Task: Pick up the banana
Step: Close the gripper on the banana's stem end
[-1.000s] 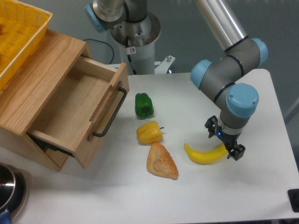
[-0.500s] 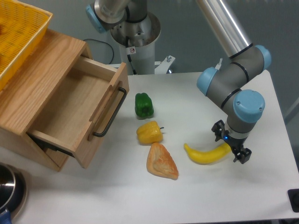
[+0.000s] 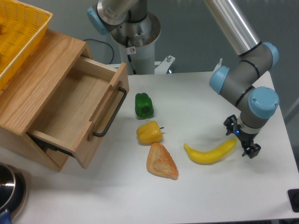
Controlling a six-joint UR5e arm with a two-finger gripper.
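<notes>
The banana (image 3: pixel 210 154), long, curved and bright yellow, lies flat on the white table (image 3: pixel 196 98) right of centre. Its right tip points up and to the right. My gripper (image 3: pixel 241 137) hangs low at that right tip, pointing down. Its two black fingers (image 3: pixel 251 150) stand apart, one on each side of the tip. The gripper is open and holds nothing. The arm's grey and blue wrist covers the gripper's upper part.
A tan triangular pastry (image 3: pixel 161 162) lies just left of the banana. A yellow bell pepper (image 3: pixel 149 132) and a green pepper (image 3: pixel 144 105) sit further left. A wooden box with an open drawer (image 3: pixel 74 116) fills the left side. The table's right edge is close behind the gripper.
The gripper has slid right along the banana, from over its right part to its very tip. The banana has stayed where it was, and more of it shows now.
</notes>
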